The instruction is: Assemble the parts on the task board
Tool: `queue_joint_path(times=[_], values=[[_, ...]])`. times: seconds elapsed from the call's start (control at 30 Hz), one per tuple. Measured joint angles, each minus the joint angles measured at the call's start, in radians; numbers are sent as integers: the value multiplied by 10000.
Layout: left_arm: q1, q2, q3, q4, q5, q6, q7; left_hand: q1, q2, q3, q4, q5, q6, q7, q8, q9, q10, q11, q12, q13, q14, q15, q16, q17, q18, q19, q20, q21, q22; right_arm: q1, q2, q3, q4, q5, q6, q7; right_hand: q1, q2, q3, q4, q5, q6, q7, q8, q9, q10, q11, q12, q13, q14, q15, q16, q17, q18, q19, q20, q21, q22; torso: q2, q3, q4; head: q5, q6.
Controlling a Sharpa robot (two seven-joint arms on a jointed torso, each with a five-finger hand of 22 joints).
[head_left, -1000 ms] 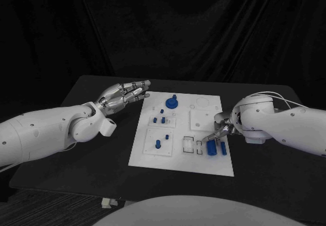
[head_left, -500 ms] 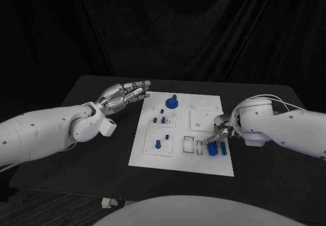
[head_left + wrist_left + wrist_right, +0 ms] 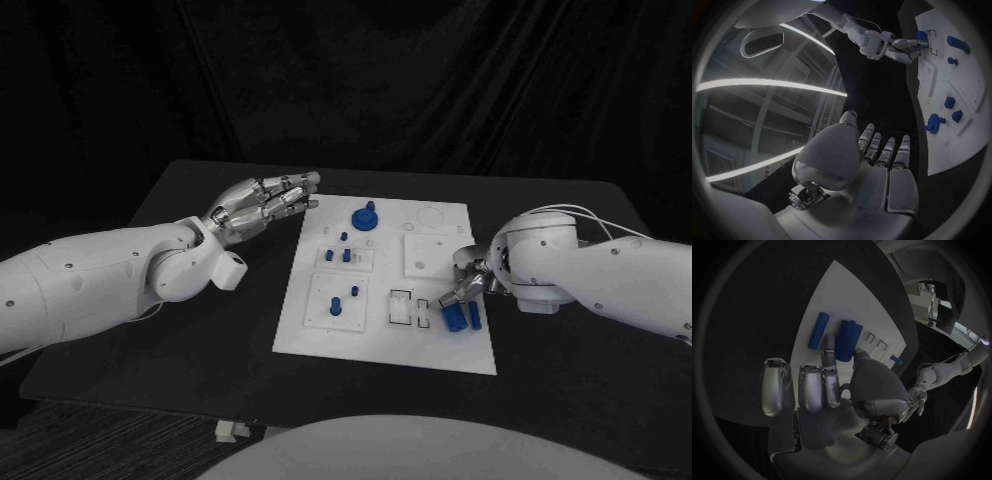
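Right hand (image 3: 470, 283) is over the board's (image 3: 433, 355) right edge, fingers curled down w/ thumb and a fingertip (image 3: 829, 347) touching the wider blue block (image 3: 848, 338); can't tell if it's actually gripped. Thinner blue bar (image 3: 819, 330) lies just beside that block, both flat on the board near 2 small rectangular slots (image 3: 410, 309). Left hand (image 3: 264, 205) hovers off the board's far left corner, fingers apart & fairly straight, holding nothing. Blue knob (image 3: 365, 215) stands near the board's far edge; small blue pegs (image 3: 338, 255) are mid-left.
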Motion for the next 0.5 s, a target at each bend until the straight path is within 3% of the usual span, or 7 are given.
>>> queue_joint_path(times=[0.03,0.17,0.2,0.3,0.5], values=[[-1,4,0,-2,0,2,-3,0,0,0,0,0,1,-1,0,0,0,0,0,0,0,0,0,0,0,0,0,0,0,-7,-3,0,1,9,-27,0,47,-47,-9,-204,125,-28,37,0,69,0,1,0,0,1,1,0,0,0,0,0,-1,0,0,0,0,-1,0],[-3,14,0,-8,0,13,-13,0,0,0,0,0,1,-1,0,0,0,0,0,0,0,0,0,0,0,0,0,0,1,-28,-43,-3,18,98,-198,1,203,-128,-29,-399,580,-117,125,0,229,48,53,0,0,45,79,-2,0,0,0,1,-2,0,1,0,0,-1,0],[-3,14,0,-9,0,15,-15,0,0,0,0,0,1,-1,0,0,0,0,0,0,0,0,0,0,0,0,0,0,1,-31,-55,-5,22,127,-247,1,246,-169,10,-438,589,-119,125,0,254,48,54,0,0,-17,122,-2,0,1,0,1,-2,0,1,0,0,-1,0],[-4,14,0,-15,0,20,-19,0,0,0,0,0,2,-1,0,0,0,0,0,0,1,0,0,1,0,1,0,0,2,-39,-97,-8,33,237,-419,1,381,-299,-6,-674,1143,-119,124,0,311,48,56,0,0,-15,121,-2,0,1,0,1,-2,0,1,0,0,-1,0],[-6,15,0,-24,0,25,-28,0,0,0,0,1,2,-1,0,0,0,0,0,0,3,2,1,1,0,1,0,0,14,-45,-151,-11,63,429,-758,1,429,-349,118,-797,1933,-136,107,0,530,47,58,0,0,-16,123,-125,0,0,0,0,-2,0,0,-1,0,8,0]])
